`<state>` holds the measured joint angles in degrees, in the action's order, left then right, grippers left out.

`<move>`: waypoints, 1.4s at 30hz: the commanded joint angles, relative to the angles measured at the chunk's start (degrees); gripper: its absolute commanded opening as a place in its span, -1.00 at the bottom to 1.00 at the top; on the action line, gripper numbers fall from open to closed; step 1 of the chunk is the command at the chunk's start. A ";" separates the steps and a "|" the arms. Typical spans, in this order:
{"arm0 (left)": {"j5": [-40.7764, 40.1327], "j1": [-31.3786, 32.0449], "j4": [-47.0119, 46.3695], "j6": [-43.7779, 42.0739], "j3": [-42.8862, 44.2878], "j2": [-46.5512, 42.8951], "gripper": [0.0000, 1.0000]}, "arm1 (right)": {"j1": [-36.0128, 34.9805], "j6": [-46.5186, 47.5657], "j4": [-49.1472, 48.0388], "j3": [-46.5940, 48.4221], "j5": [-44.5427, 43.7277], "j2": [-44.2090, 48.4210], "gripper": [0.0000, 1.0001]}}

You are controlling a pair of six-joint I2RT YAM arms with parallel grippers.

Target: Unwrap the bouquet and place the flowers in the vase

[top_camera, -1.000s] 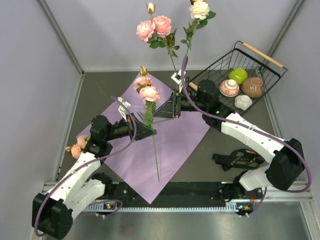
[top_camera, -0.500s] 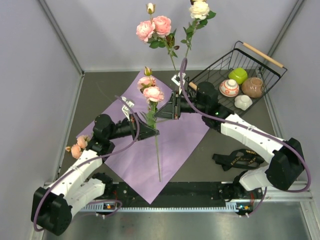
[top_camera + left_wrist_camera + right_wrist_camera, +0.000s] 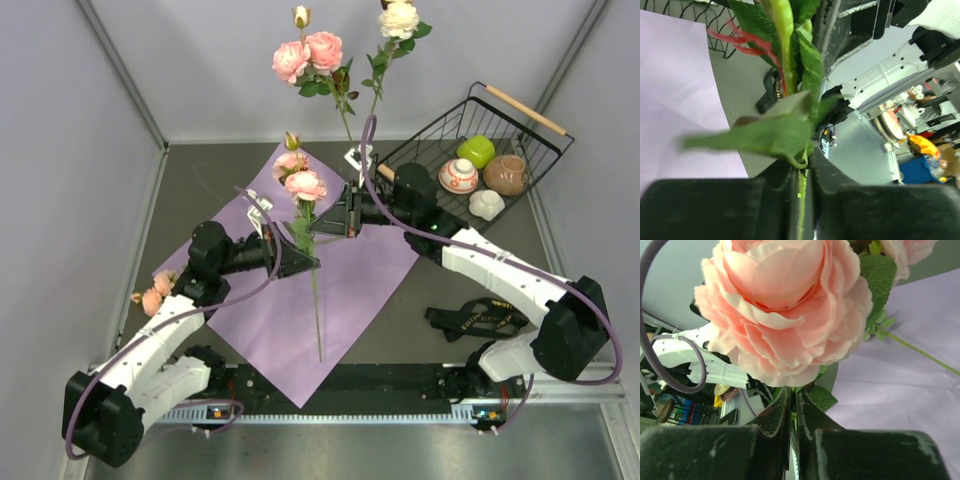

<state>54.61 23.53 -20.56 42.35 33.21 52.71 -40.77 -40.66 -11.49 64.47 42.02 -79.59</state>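
Note:
A pink rose (image 3: pixel 305 186) on a long thin stem (image 3: pixel 316 310) stands nearly upright over the lilac paper sheet (image 3: pixel 350 290). My left gripper (image 3: pixel 304 262) is shut on the stem among the leaves; the left wrist view shows the green stem (image 3: pixel 802 205) pinched between its pads. My right gripper (image 3: pixel 322 226) is shut on the same stem just under the bloom (image 3: pixel 785 305), jaws pressed together. Two more flowers, pink (image 3: pixel 310 55) and cream (image 3: pixel 398 18), stand upright at the back. The vase is hard to make out behind my right wrist. A peach rose (image 3: pixel 155 292) lies at the table's left.
A black wire basket (image 3: pixel 520 125) at the back right holds a green object, a patterned bowl (image 3: pixel 458 176), a brown pot (image 3: pixel 505 173) and a white object. The black ribbon (image 3: pixel 478 320) lies on the table near the right arm's base. Grey walls close in the table.
My right gripper has closed onto the stem just below the pink rose. The left gripper, still holding the stem, has shifted it slightly right and more upright.

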 commanded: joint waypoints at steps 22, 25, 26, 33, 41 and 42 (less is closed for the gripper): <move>-16.11 0.29 14.93 -13.52 4.58 -14.82 0.73 | 4.47 38.71 3.43 3.39 -62.40 27.39 -1.00; -17.17 0.29 15.90 -13.26 4.14 -15.88 0.73 | 5.53 42.23 -7.21 3.65 -66.80 25.02 -1.00; -17.43 0.29 16.33 -13.26 3.79 -16.58 0.73 | 6.14 42.86 -12.19 3.91 -68.11 24.14 -1.00; -19.27 0.29 22.12 -14.75 3.26 -20.71 0.74 | 6.41 48.31 -26.55 9.70 -68.74 13.25 -1.00; -21.21 0.29 25.48 -16.68 3.70 -22.65 0.75 | 6.41 46.03 -27.19 15.07 -64.09 8.05 -1.00; -21.39 0.29 25.65 -17.12 3.79 -22.74 0.75 | 6.32 45.59 -27.36 14.20 -63.30 8.14 -1.00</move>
<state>34.68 23.99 4.03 27.40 35.90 30.37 -34.70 6.26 -34.72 75.61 -24.27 -71.37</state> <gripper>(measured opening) 0.873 0.017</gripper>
